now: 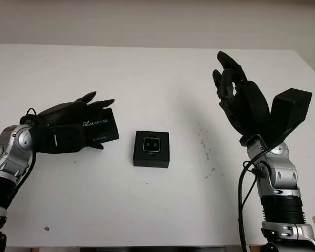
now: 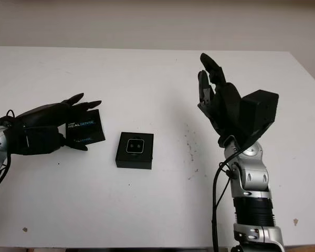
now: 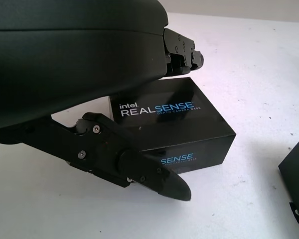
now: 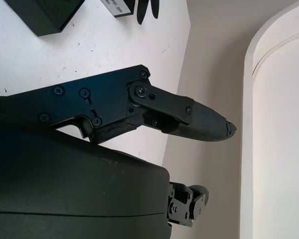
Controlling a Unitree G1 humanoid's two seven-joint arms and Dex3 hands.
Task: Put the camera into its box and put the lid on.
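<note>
The black lid (image 1: 101, 126), printed "Intel RealSense", is at the left of the white table (image 1: 157, 79). My left hand (image 1: 96, 123) is open around it, fingers over its top and thumb (image 3: 154, 177) against its front side. The open black box (image 1: 151, 149) sits at the table's middle with the camera (image 1: 151, 144) inside it, lenses facing up. The box stands a short way right of the lid and apart from it. My right hand (image 1: 235, 92) is open and raised upright above the table's right side, well clear of the box.
Small dark specks mark the table (image 1: 203, 144) between the box and the right arm. The table's far edge (image 1: 310, 65) runs behind the right hand. A cable (image 1: 242, 189) hangs along the right forearm.
</note>
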